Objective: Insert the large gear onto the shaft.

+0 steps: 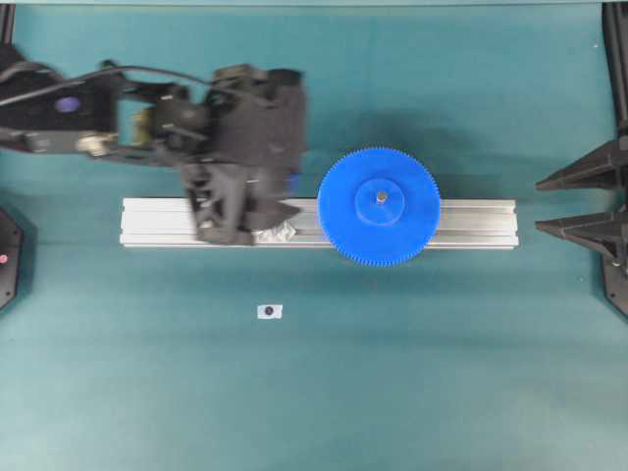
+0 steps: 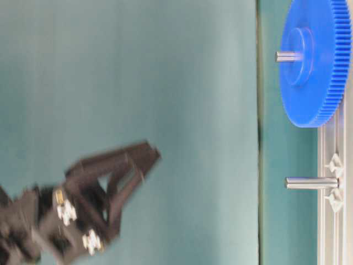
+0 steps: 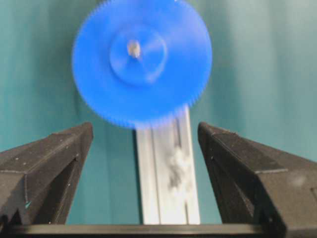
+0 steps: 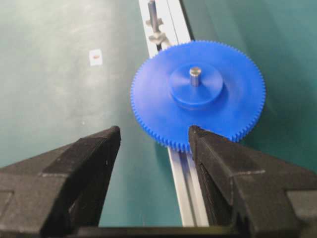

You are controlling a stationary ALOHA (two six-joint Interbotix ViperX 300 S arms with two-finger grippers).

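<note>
Resting seated: large gear (image 1: 379,206) on shaft (image 4: 195,75), pin tip protruding through hub. Hovering spread and empty beside gear: left gripper (image 1: 240,211); right gripper (image 1: 569,201) likewise. Withdrawing clear, avoiding gear teeth.

Teal tabletop (image 1: 442,373), even light; silver rail (image 1: 471,224) lying across.

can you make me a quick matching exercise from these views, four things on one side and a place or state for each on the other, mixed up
Things:
1. large gear
2. bare shaft
3. left gripper
4. right gripper

States:
A. open, empty, over the rail's left part
B. seated on a pin, hub up
C. open at the right edge, apart from the gear
D. upright on the rail, nothing on it

Pairs: 1-B, 2-D, 3-A, 4-C
</note>
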